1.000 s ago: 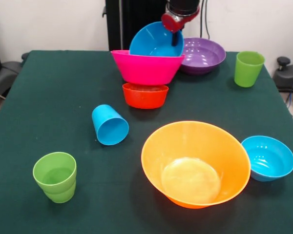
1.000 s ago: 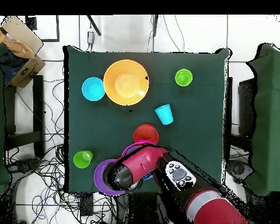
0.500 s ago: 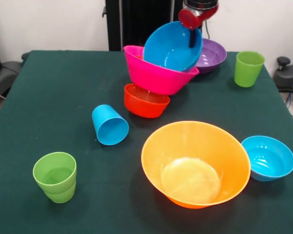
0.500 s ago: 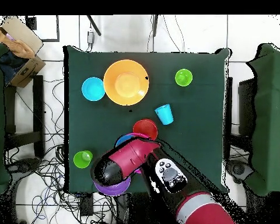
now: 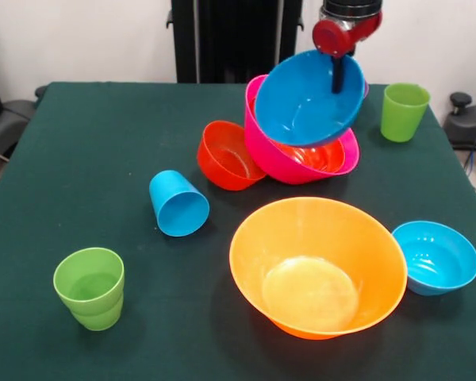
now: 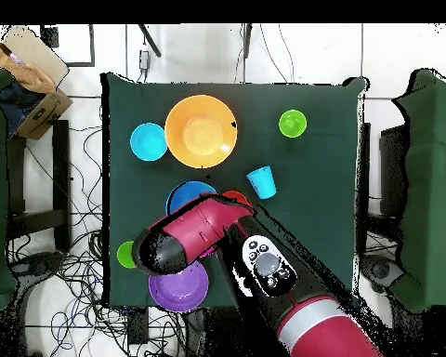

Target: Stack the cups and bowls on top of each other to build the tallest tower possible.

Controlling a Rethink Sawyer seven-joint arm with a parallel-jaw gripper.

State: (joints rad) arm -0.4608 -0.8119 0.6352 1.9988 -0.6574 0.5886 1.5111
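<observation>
Claw (image 5: pixel 339 67) pinches the far rim of the blue bowl (image 5: pixel 305 99), held tilted above the worktop (image 5: pixel 79 143). Pink bowl (image 5: pixel 289 163) leans beneath it, a red-orange bowl nested inside. Small red-orange bowl (image 5: pixel 226 156) lies tipped, touching the pink one. Orange bowl (image 5: pixel 317 266) sits nearer, apart.

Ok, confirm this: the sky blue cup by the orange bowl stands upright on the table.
Not upright. In the front view the sky blue cup lies on its side, its open mouth facing the camera. It does sit on the table near the orange bowl.
</observation>
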